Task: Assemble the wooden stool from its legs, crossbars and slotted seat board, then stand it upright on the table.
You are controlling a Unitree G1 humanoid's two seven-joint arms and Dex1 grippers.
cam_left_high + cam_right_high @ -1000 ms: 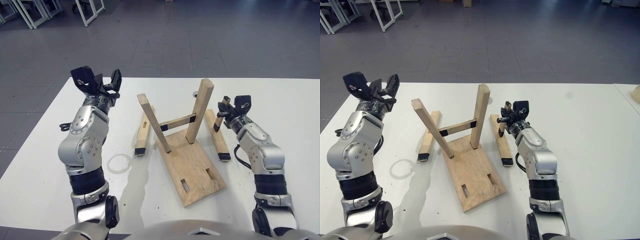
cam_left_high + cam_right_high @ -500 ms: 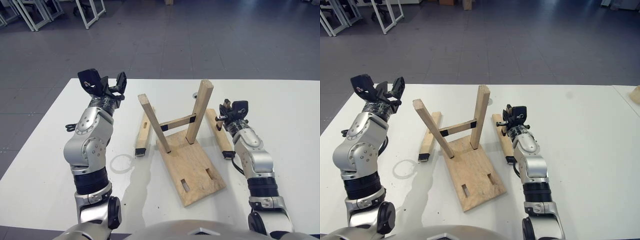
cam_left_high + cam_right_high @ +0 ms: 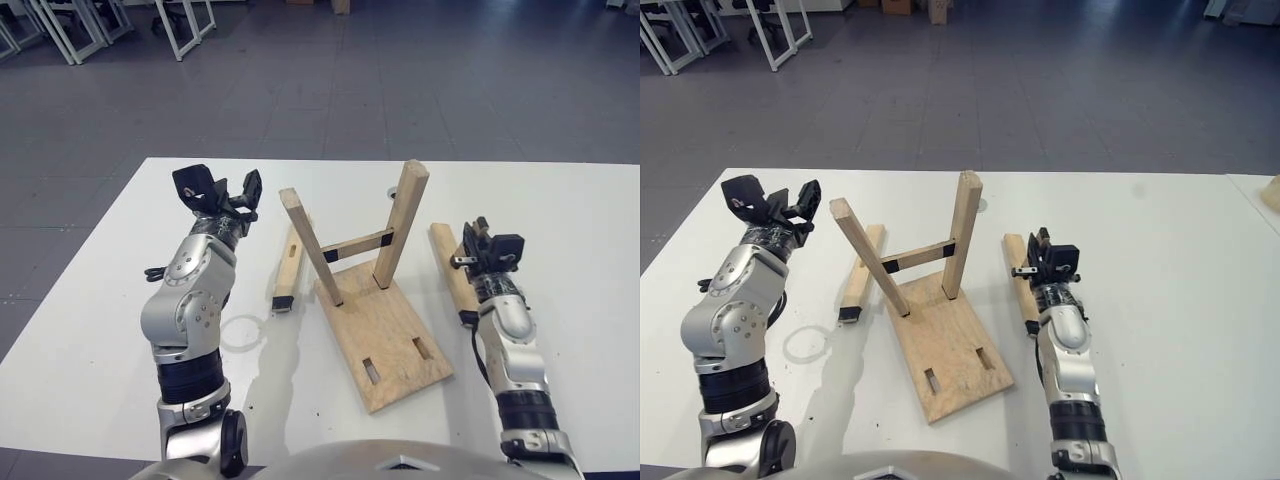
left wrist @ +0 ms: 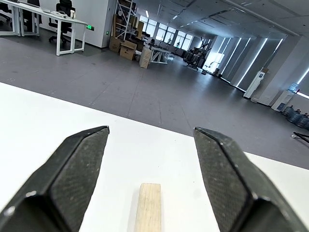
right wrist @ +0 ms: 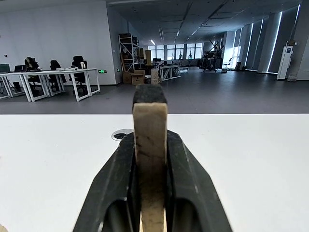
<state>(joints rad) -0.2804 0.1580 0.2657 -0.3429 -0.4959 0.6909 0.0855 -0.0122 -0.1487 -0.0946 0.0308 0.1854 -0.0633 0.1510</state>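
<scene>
- Right gripper [image 3: 480, 241], clamped on a crossbar [image 5: 150, 126], has drawn back beside the loose leg [image 3: 448, 265] (not fitted yet).
- Left gripper [image 3: 225, 188], spread apart, has neared the stool frame [image 3: 398, 220].

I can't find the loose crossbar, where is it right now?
The crossbar is clamped in the right gripper on the robot's right, beside the loose leg lying right of the seat board.
</scene>
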